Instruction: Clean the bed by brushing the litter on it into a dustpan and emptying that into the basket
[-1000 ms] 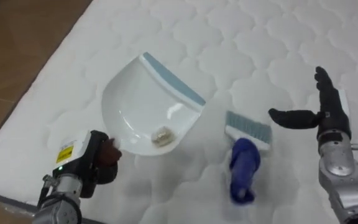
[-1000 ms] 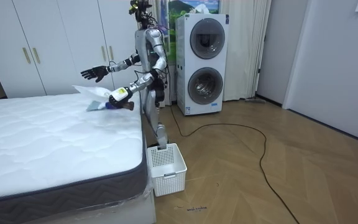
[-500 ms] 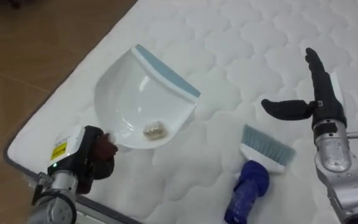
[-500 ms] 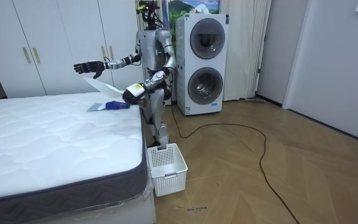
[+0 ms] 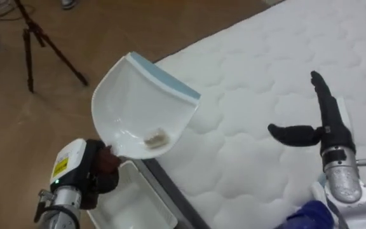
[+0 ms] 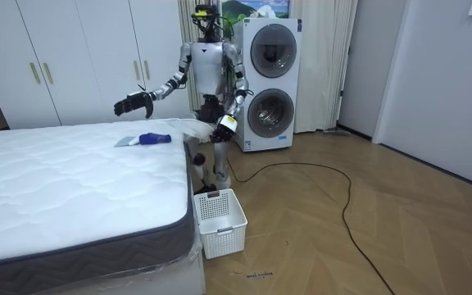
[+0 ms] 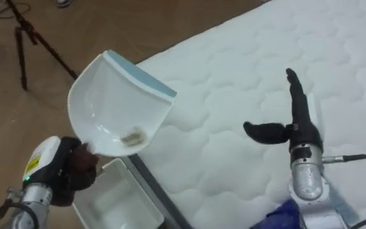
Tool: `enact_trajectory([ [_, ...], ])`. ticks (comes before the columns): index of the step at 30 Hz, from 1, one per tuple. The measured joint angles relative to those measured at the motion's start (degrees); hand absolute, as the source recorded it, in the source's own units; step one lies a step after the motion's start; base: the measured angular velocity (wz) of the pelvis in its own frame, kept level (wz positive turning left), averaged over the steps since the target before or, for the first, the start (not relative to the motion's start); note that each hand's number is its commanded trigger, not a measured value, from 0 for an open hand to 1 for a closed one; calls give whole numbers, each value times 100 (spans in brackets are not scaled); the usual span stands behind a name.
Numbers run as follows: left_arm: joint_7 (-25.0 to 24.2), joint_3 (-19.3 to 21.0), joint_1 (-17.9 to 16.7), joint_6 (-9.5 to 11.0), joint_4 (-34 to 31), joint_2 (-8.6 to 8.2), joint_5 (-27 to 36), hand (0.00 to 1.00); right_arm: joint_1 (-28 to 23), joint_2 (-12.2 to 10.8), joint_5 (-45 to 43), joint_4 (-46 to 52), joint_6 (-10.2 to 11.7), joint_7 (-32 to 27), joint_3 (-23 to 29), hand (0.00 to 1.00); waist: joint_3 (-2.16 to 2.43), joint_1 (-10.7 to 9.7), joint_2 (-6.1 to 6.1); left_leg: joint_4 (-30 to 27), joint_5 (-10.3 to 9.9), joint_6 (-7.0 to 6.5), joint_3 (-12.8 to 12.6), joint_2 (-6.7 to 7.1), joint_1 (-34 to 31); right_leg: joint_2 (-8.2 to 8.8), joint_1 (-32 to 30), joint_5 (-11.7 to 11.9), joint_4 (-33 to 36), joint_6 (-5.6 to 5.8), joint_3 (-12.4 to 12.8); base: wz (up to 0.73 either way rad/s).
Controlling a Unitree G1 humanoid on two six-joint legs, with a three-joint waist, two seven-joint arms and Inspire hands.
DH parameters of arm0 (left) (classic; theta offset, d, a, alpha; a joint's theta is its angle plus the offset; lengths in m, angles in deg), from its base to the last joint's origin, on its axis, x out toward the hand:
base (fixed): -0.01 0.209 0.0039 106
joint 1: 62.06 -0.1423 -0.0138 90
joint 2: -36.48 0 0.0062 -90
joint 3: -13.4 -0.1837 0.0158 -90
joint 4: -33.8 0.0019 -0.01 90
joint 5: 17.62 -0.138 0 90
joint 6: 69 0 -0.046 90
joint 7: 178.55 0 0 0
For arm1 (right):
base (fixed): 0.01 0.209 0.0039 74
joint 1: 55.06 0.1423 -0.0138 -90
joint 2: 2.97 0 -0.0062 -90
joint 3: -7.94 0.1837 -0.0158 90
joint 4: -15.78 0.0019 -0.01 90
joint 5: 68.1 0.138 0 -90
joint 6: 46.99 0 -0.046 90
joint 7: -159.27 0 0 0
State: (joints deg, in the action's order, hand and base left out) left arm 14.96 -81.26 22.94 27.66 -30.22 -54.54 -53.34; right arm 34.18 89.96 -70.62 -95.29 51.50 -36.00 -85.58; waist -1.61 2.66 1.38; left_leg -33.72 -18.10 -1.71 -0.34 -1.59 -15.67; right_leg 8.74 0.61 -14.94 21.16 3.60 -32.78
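Dustpan (image 5: 142, 105), its handle clenched in the left hand (image 5: 100, 166), is held up at the mattress's edge, not yet over the basket (image 5: 129, 203) on the floor, what looks like a crumb (image 5: 155, 136) still inside; the right hand (image 5: 319, 127) hovers spread over the mattress.

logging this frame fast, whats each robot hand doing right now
Left robot hand: closed round the handle of the dustpan.
Right robot hand: open, holding nothing, above the mattress.
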Motion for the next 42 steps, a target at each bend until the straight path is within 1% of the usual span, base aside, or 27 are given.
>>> enact_trajectory([
  [1, 0, -11, 0, -30, 6, -12, -38, 100, -85, -113, -7, -80, -63, 55, 2, 0, 26, -135, 153, 260, 159, -141, 311, 281, 31, -65, -108, -17, -4, -69, 288, 83],
  [2, 1, -12, 2, -32, 6, -28, -81, 100, -153, -146, -7, -81, -72, 65, 3, 0, 32, -176, 205, 379, 242, -179, 418, 371, 54, -109, -158, -7, -19, -88, 454, 111],
  [3, 14, -13, 6, -31, 6, -45, -138, 100, -231, -200, 8, -83, -75, 100, 4, 0, 39, -226, 252, 547, 387, -246, 598, 516, 81, -263, -271, 16, -14, -107, 693, 88],
  [4, 51, -14, 5, -31, 17, -58, -146, 100, -235, -247, 20, -87, -74, 119, 3, 0, 46, -186, 267, 614, 473, -291, 693, 609, 101, -369, -392, 62, -18, -230, 847, 86],
  [8, 207, 34, 29, -23, 43, -42, -105, 100, -235, -379, 55, -120, -56, 166, -40, 0, 55, 69, 246, 596, 503, -322, 820, 729, 67, -361, -258, 45, -6, -247, 838, 42],
  [10, 206, 39, 34, -21, 42, -38, -107, 100, -232, -423, 99, -120, -55, 172, -94, 0, 55, 89, 244, 559, 484, -360, 641, 707, 12, -252, -275, -65, 263, -204, 753, 65],
  [11, 206, 27, 48, -13, 42, -56, -106, 100, -227, -423, 136, -125, -54, 172, -111, 0, 47, 85, 220, 426, 405, -417, 533, 702, -30, -155, -361, -178, 604, -190, 805, 67],
  [13, 208, 9, 51, -5, 44, -57, -110, 100, -182, -421, 171, -153, -55, 164, -157, 0, 25, 202, 132, 208, 273, -458, 588, 759, -66, -48, -678, -238, 1360, -162, 1102, 31],
  [14, 208, 5, 51, -5, 45, -51, -118, 100, -182, -427, 170, -161, -52, 158, -206, 0, 5, 233, 99, 179, 263, -477, 714, 870, -39, -10, -911, -242, 1762, -179, 1390, 23],
  [15, 209, 1, 57, -2, 41, -51, -114, 100, -185, -429, 170, -173, -47, 158, -220, 0, 4, 228, 66, 183, 260, -536, 794, 909, -40, -47, -1005, -260, 1905, -176, 1569, 46],
  [16, 209, -3, 84, 3, 39, -52, -103, 100, -190, -428, 180, -240, -43, 158, -225, 0, -3, 211, -7, 216, 307, -570, 978, 966, -55, -241, -1228, -280, 2135, -190, 1899, 72],
  [17, 210, -2, 113, 26, 39, -21, -104, 100, -197, -429, 192, -304, -46, 158, -225, 0, -17, 153, -75, 217, 359, -544, 1184, 994, -84, -431, -1467, -288, 2148, -199, 2082, 81],
  [18, 212, -3, 131, 37, 40, 13, -95, 100, -203, -432, 188, -316, -46, 157, -227, 0, -28, 96, -90, 222, 387, -530, 1304, 1030, -89, -485, -1581, -288, 2127, -200, 2157, 114],
  [20, 218, -87, 220, 50, 44, 172, -61, 100, -242, -428, 181, -339, -36, 58, -240, 0, -34, -195, -98, 230, 483, -476, 1891, 1254, -100, -636, -1932, -247, 1686, -208, 2417, 146],
  [21, 219, -135, 249, 56, 44, 207, -67, 100, -242, -424, 181, -370, -17, 13, -241, 0, -33, -239, -96, 209, 486, -474, 1993, 1290, -110, -676, -1996, -208, 1508, -203, 2505, 124],
  [23, 229, -227, 326, 116, 117, 283, -90, 100, -237, -427, 171, -567, 72, -76, -260, 0, -7, -252, -49, 167, 470, -445, 2256, 1450, -122, -750, -2177, 135, 825, -237, 2836, 89],
  [24, 232, -228, 352, 128, 162, 291, -100, 100, -245, -427, 168, -574, 72, -80, -260, 0, -5, -275, -56, 119, 438, -443, 2224, 1453, -161, -763, -2176, 224, 726, -283, 2837, 90],
  [25, 249, -233, 444, 140, 285, 336, -103, 100, -242, -427, 166, -574, 81, -85, -263, 0, -4, -336, -54, -18, 332, -439, 1925, 1404, -322, -782, -2173, 513, 673, -370, 2876, 105],
  [26, 260, -252, 547, 144, 467, 339, -103, 100, -210, -407, 176, -601, 82, -91, -262, 0, -18, -410, -154, -152, 231, -480, 1305, 1158, -517, -809, -2219, 523, 824, -452, 2819, 99],
  [28, 272, -253, 606, 143, 520, 408, -109, 100, -154, -413, 206, -658, 92, -78, -274, 0, -8, -414, -163, -159, 147, -524, 616, 877, -684, -817, -2427, 388, 1012, -510, 2802, 54],
  [29, 303, -256, 617, 144, 587, 442, -109, 100, -83, -411, 220, -704, 96, -74, -293, 0, -9, -388, -168, -127, 145, -523, 507, 834, -752, -811, -2535, 349, 1117, -535, 2815, 24],
  [30, 320, -255, 626, 144, 631, 456, -109, 100, -36, -406, 230, -738, 98, -67, -313, 0, -16, -376, -182, -117, 145, -522, 508, 833, -772, -813, -2580, 343, 1152, -543, 2816, 13],
  [32, 335, -257, 713, 151, 838, 458, -112, 100, 90, -359, 234, -806, 151, -20, -316, 0, -68, -395, -331, -93, 144, -520, 515, 825, -825, -815, -2644, 327, 1178, -568, 2807, 5],
  [34, 356, -257, 844, 158, 975, 509, -114, 100, 109, -308, 224, -881, 221, -12, -324, 0, -66, -409, -405, -85, 145, -519, 481, 851, -903, -770, -2776, 297, 1293, -566, 2814, 0],
  [38, 458, -545, 1295, 121, 1304, 893, -134, 100, 188, -238, 208, -1395, 251, 102, -415, 0, -68, -695, -405, -146, 147, -521, 385, 970, -1045, -549, -3013, 107, 1672, -540, 2758, 13],
  [40, 457, -694, 1560, 87, 1452, 1021, -150, 100, 197, -237, 183, -1484, 257, 107, -415, 0, -69, -788, -412, -172, 160, -542, 376, 1027, -1162, -484, -3169, 73, 1784, -524, 2757, 10],
  [42, 444, -997, 1800, 73, 1593, 1215, -166, 100, 222, -203, 226, -1603, 334, 113, -417, 0, -129, -987, -517, -211, 168, -550, 386, 1049, -1218, -440, -3201, 59, 1811, -518, 2707, 14],
])
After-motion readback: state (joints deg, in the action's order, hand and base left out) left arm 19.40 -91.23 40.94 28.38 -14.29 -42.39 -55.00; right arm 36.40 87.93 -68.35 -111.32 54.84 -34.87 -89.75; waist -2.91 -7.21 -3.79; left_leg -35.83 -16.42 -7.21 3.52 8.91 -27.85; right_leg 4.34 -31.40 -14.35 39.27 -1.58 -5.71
